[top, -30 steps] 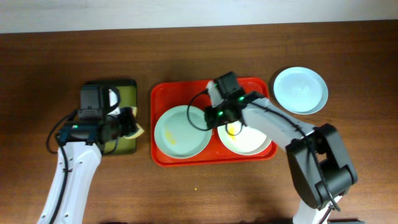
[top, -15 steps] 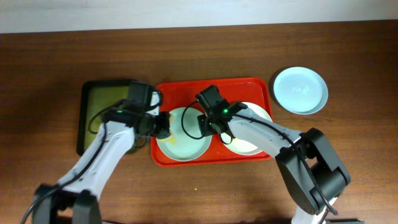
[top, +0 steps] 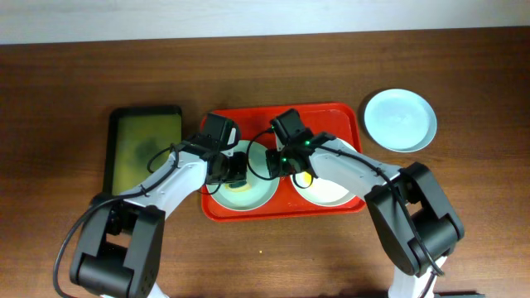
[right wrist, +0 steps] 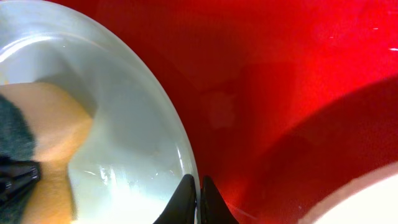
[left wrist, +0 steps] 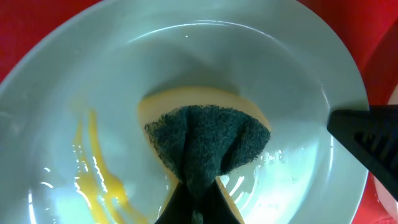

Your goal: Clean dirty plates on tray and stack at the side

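Observation:
The mint green plate lies in the left half of the red tray, with yellow smears on it. My left gripper is shut on a yellow sponge with a dark green scouring side, pressed on the plate's middle. My right gripper is shut on the plate's right rim, one finger on each side. The white plate with a yellow smear lies in the tray's right half. The pale blue plate lies on the table to the right of the tray.
An olive-green, black-rimmed tray lies left of the red tray. The wooden table extends to the front. The right gripper's finger shows at the right of the left wrist view.
My left arm has carried the sponge from the olive tray to the mint plate. My right gripper has stayed shut at the mint plate's right rim.

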Controlling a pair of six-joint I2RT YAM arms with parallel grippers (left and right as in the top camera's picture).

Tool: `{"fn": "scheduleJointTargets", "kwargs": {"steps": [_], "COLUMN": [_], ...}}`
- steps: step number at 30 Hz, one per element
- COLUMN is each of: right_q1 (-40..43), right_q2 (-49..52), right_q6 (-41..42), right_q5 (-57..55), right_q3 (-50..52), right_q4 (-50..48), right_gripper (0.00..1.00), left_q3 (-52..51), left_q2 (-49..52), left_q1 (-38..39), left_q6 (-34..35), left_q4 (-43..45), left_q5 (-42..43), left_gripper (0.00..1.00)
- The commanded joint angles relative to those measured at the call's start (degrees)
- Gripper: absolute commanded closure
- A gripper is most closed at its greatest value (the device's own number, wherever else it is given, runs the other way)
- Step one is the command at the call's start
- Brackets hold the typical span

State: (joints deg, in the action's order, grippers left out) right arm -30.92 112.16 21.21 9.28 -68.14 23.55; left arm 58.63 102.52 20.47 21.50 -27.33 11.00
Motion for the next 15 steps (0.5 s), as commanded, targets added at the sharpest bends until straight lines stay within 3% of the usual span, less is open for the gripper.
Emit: {"fn": "scheduleJointTargets", "kwargs": {"steps": [1,8,15], "right_q1": [0.22,0.26,0.31], "right_q2": [4.42,4.46,4.46], "right_q6": [0.52,0.5,0.52], "right_q5": [2.34,0.74,-1.79], "right_q3": [0.74,0.74,0.74], "right_q4": [0.22,0.22,0.24], "right_gripper": [0.96,0.96,0.96], "left_q3": [0.28,0.28,0.28], "left_q2": [0.87,1.09,2.97], "left_q1": [0.7,4.09,6.25], "left_q6": [1.86,1.86,1.86], "left_q4": [1.16,1.29,-5.77], "left_q5": [0.59,-6.8,-27.28], "left_gripper": [1.0,1.0,1.0]}}
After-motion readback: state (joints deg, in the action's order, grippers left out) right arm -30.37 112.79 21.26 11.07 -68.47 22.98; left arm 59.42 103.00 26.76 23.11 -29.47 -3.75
